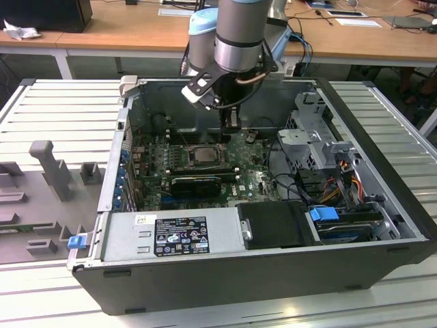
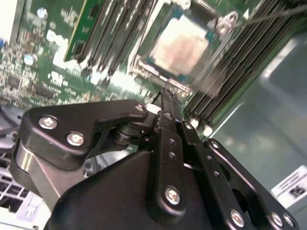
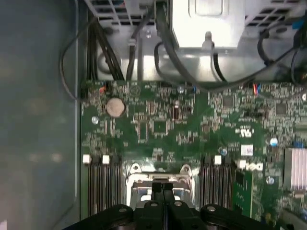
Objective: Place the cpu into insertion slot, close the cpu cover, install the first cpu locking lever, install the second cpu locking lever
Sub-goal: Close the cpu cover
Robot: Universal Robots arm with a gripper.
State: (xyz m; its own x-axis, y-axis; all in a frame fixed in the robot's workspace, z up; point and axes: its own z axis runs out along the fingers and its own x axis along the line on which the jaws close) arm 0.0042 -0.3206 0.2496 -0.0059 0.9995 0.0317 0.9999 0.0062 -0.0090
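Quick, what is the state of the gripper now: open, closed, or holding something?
Gripper: closed, fingers pressed together, nothing visible between them, tips close to the cpu.

Grey arm [image 1: 239, 31], blue caps [image 1: 203, 20], black claw [image 1: 232, 125]

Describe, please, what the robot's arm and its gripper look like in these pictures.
The silver-grey cylindrical metal arm has pale blue rounded joint caps. A dark curved cable loops at its wrist. The black angular gripper is built of flat linked bars fastened with round silver screws, narrowing to slim fingers.
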